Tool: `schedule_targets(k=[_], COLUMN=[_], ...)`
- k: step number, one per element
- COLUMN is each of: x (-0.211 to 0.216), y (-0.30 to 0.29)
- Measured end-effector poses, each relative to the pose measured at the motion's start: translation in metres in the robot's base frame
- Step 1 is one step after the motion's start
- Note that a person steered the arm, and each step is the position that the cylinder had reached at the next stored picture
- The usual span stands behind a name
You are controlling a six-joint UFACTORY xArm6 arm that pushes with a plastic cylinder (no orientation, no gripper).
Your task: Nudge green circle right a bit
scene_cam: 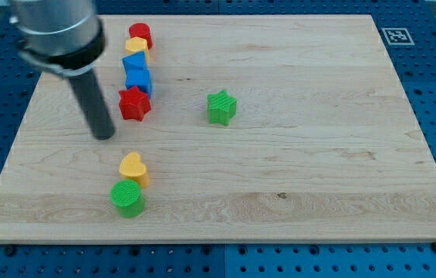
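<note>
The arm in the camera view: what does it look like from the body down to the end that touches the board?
A wide, blurred grey cylindrical body enters from the view's top left, edged by a dark band at its base. Below it hangs a straight, smooth black rod, narrower than the body, ending at my tip. No cables, labels or markings are visible on it.

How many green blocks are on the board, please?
2: the green star near the board's middle, and the green circle at the view's lower left, touching the yellow heart. None seems hidden.
</note>
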State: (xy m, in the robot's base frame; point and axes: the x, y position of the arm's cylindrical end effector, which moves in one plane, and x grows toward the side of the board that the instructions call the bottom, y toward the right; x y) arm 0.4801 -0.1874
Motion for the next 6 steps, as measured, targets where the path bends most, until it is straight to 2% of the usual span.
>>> schedule_targets(k=[2, 4, 6], x=[0.075, 0.113, 0.113], y=[-0.017, -0.019, 0.061])
